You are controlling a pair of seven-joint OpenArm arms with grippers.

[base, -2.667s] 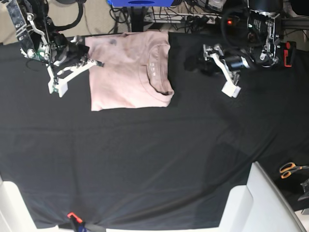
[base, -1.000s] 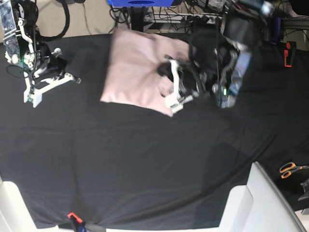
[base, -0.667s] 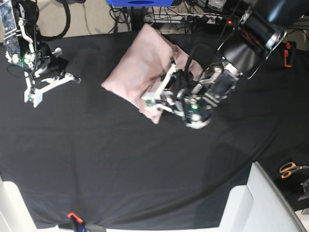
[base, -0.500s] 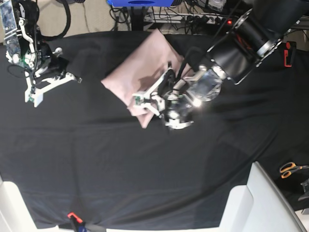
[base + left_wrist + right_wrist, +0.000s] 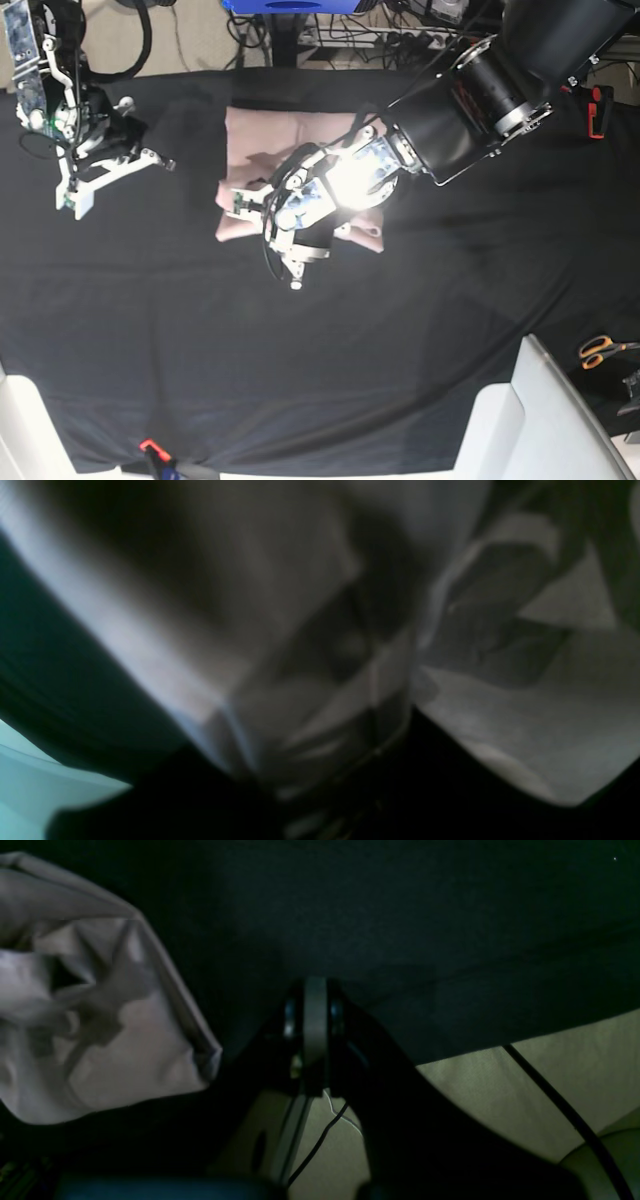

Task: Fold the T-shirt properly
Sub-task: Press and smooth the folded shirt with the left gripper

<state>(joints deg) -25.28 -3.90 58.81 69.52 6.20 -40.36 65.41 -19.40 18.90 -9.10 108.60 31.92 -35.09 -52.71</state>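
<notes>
The pale pink T-shirt (image 5: 255, 135) lies bunched in a folded pile on the black tablecloth (image 5: 300, 340), up the middle in the base view. My left arm reaches across it from the right. The left gripper (image 5: 240, 203) sits near the middle of the pile's front part, shut on a fold of the T-shirt. Blurred T-shirt (image 5: 525, 720) cloth fills the left wrist view. My right gripper (image 5: 68, 203) hangs at the far left, apart from the cloth. Its fingers (image 5: 315, 1025) are pressed together with nothing between them, and the T-shirt (image 5: 115, 1040) shows at that view's left.
Orange-handled scissors (image 5: 600, 350) lie at the right edge beside a white bin (image 5: 540, 410). A red clip (image 5: 148, 447) holds the tablecloth's front edge. Cables and a blue object (image 5: 290, 5) lie beyond the table's far edge.
My left arm has swung leftward and forward across the table, dragging and turning the whole T-shirt. The right arm has moved a little leftward.
</notes>
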